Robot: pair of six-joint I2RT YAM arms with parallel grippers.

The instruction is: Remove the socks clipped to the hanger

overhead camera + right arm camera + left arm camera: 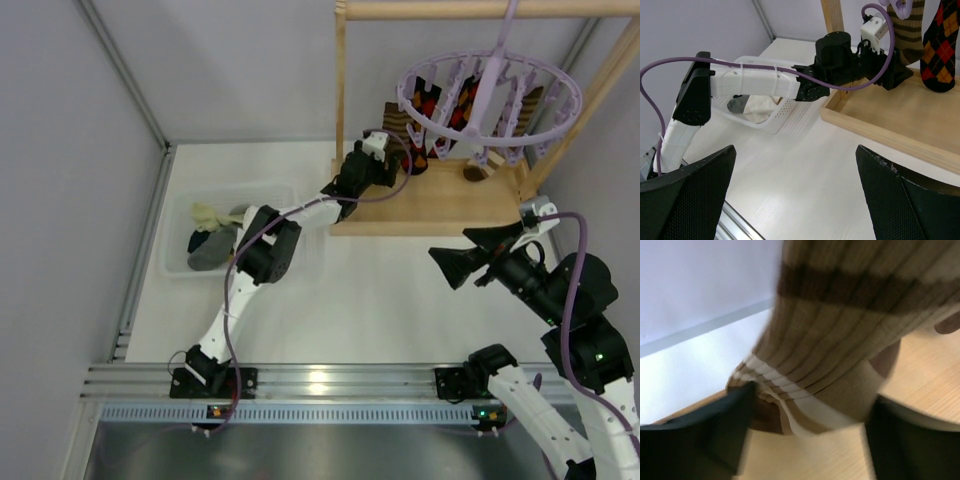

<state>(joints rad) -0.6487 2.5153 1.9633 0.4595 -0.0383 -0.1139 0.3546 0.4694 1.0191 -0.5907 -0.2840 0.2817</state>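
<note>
From above, the lavender hanger hangs at one o'clock under the wooden rack, with socks still pegged to it: a brown striped sock at its nine o'clock edge and the diamond socks just beside it. The left pincer has its fingers up at the striped sock's lower end. The right pincer hangs over the tabletop at four o'clock, jaws spread, holding nothing. A bin sits at nine o'clock.

The left wrist view shows the grasp is about to be made. The striped sock's free end fills the gap and the jaws stand wide on either side. The dark finger at seven o'clock looks to be brushing the fabric (too blurred to be sure). Next, I'd say, comes a firm close on the sock, then a downward tug strong enough to beat the peg.

In the right wrist view, that arm's own fingers frame bare tabletop at six o'clock, wide and empty. The left pincer sits at one o'clock around the striped sock, with a diamond sock hanging beside it.
</note>
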